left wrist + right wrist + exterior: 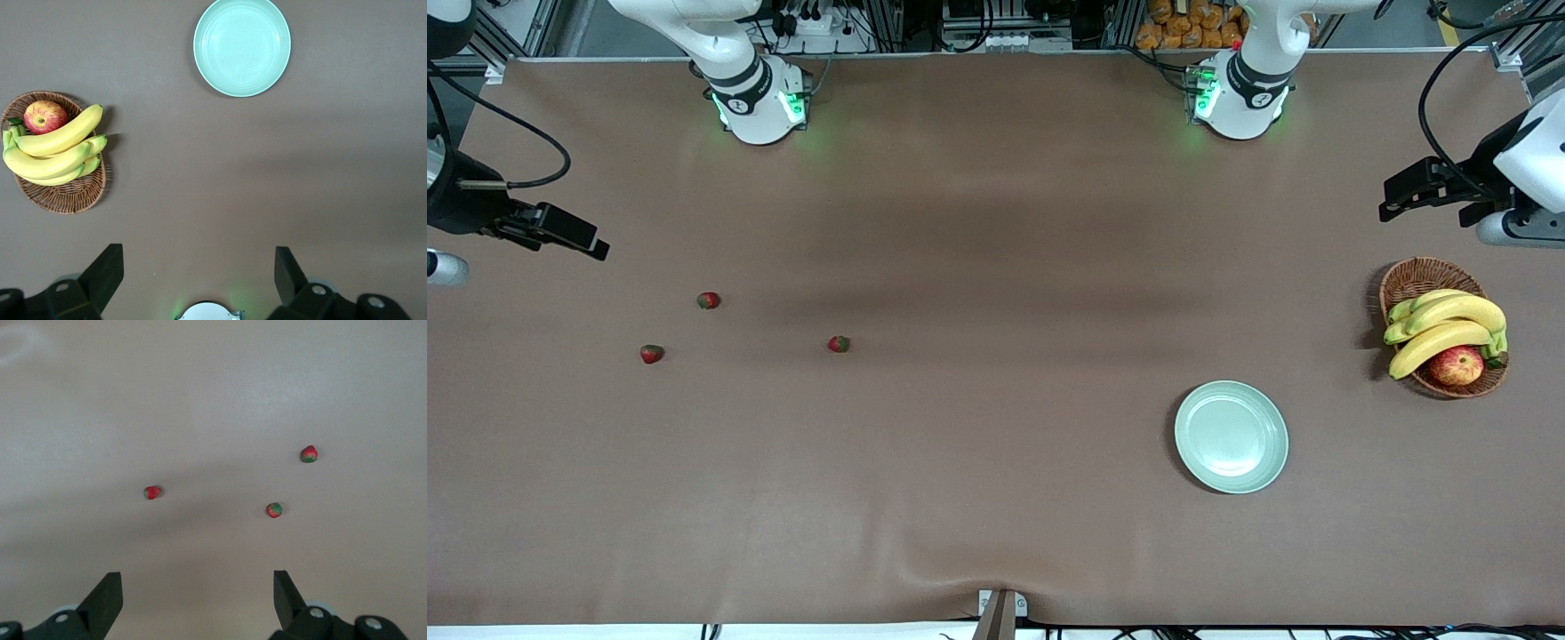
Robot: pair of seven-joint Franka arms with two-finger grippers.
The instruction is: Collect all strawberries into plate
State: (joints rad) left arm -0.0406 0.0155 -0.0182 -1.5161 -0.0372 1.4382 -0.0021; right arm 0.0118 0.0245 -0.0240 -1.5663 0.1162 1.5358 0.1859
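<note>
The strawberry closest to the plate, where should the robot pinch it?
Probably across the red body of that strawberry, coming straight down from above. It lies alone on the bare table, well apart from the other two, so open fingers fit on either side. The right gripper is open and over that end of the table.

Brown table [996,498], strawberries [708,300], plate [1232,436], basket [1414,280]
</note>
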